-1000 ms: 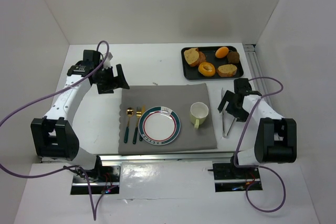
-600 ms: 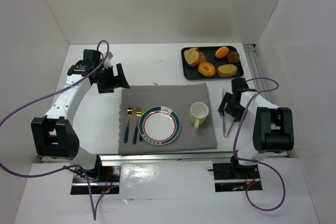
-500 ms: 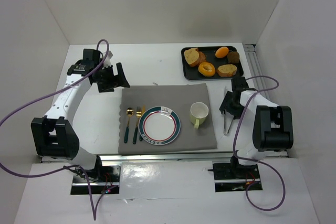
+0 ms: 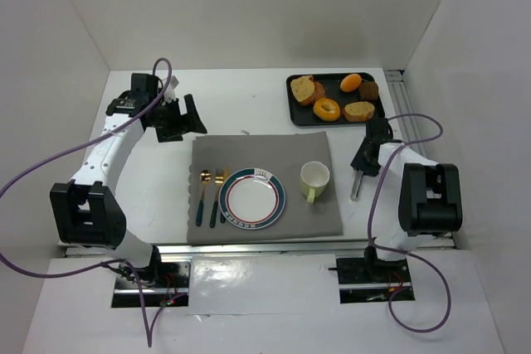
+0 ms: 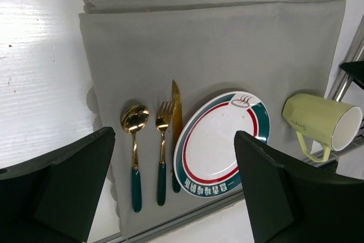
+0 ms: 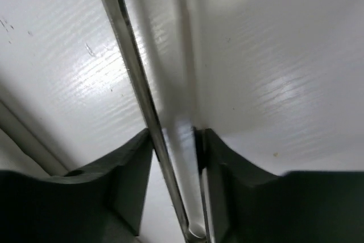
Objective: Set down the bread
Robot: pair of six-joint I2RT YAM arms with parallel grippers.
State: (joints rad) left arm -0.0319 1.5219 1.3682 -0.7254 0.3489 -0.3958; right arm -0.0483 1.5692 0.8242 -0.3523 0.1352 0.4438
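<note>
Several pieces of bread (image 4: pixel 304 89) lie on a black tray (image 4: pixel 335 80) at the back right. Metal tongs (image 4: pixel 358 186) lie on the table to the right of the grey placemat (image 4: pixel 265 151). My right gripper (image 4: pixel 363 162) is down over the tongs' far end. In the right wrist view its fingers (image 6: pixel 133 169) press on the outer sides of the two tong arms (image 6: pixel 133 66), so the right gripper (image 6: pixel 176 140) is shut on them. My left gripper (image 4: pixel 189 118) hangs open above the mat's back left corner, and the left wrist view shows it (image 5: pixel 173 135) holding nothing. A white plate (image 4: pixel 251 197) with a green and red rim sits on the mat.
A pale green cup (image 4: pixel 314 178) stands on the mat between the plate and the tongs. A spoon (image 4: pixel 203 192), fork and knife lie left of the plate. White walls close in the table on three sides. A metal rail (image 4: pixel 398 97) runs along the right edge.
My right gripper has moved slightly back over the tongs, and its jaws have narrowed onto the two arms. My left gripper has shifted slightly.
</note>
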